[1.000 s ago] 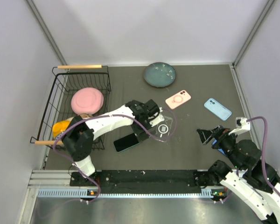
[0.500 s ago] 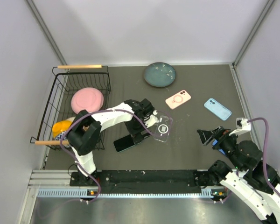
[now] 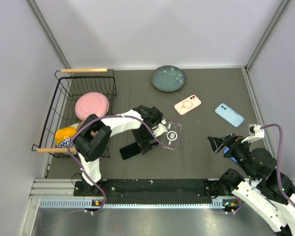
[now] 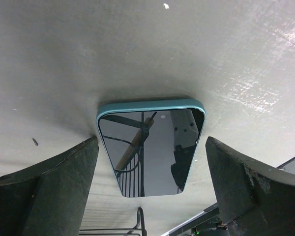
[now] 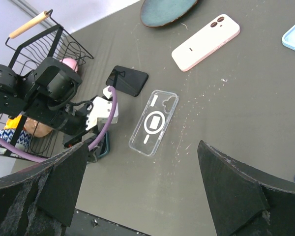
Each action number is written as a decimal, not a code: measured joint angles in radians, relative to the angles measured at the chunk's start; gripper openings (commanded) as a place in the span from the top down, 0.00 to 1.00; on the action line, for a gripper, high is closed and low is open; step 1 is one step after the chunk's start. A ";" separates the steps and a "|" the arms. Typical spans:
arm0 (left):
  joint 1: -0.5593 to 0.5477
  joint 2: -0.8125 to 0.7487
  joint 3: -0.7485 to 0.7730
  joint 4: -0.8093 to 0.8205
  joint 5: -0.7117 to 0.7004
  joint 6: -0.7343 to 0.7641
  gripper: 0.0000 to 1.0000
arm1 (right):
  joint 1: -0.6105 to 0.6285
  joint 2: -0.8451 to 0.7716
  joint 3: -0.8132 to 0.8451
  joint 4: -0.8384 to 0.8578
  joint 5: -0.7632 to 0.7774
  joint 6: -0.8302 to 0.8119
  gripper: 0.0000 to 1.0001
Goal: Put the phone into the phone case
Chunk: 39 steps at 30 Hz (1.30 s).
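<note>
Left hand [image 3: 145,142] is spread wide over the phone [image 4: 148,150], a glossy black slab with a rounded teal rim, laid flat on the matte grey worktop [image 3: 211,98] at frame centre. The clear phone case [image 3: 171,136] lies just right. Right hand [image 3: 220,143] is spread wide, empty.

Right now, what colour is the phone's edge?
Teal; the phone shows best from the left wrist.

Dark surface [image 3: 206,162]: wire basket [image 3: 83,70] at left edge, plate [image 3: 168,78] at far edge, pink case [image 3: 188,104] and blue case [image 3: 229,114] toward right edge. Clear case [image 3: 171,136] and phone [image 3: 131,151] lie mid-surface, apart.
</note>
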 measured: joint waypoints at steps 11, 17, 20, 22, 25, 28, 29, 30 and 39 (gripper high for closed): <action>0.000 0.001 -0.003 0.026 -0.006 0.005 0.17 | 0.000 0.000 0.000 0.000 0.000 -0.006 0.07; 0.001 0.003 -0.003 0.030 0.004 -0.001 0.23 | 0.000 0.000 0.000 0.000 0.000 -0.006 0.07; 0.002 0.003 -0.005 0.032 0.003 -0.006 0.27 | 0.000 0.000 0.000 0.000 0.000 -0.006 0.07; 0.002 0.003 -0.005 0.032 0.003 -0.010 0.31 | 0.000 0.001 0.000 -0.001 0.000 -0.006 0.07; 0.003 0.003 -0.005 0.033 0.006 -0.018 0.40 | 0.000 0.007 0.000 -0.001 0.000 -0.005 0.07; 0.011 0.003 0.002 0.033 0.030 -0.056 0.47 | 0.000 0.022 0.000 0.000 -0.010 0.001 0.07; 0.013 0.003 0.005 0.034 0.047 -0.073 0.49 | 0.000 0.028 -0.001 0.003 -0.023 0.003 0.08; 0.017 0.003 0.006 0.037 0.063 -0.092 0.53 | 0.000 0.035 -0.006 0.012 -0.036 0.008 0.08; 0.071 0.002 0.006 0.062 0.183 -0.245 0.64 | 0.000 0.148 -0.273 0.316 -0.270 0.151 0.17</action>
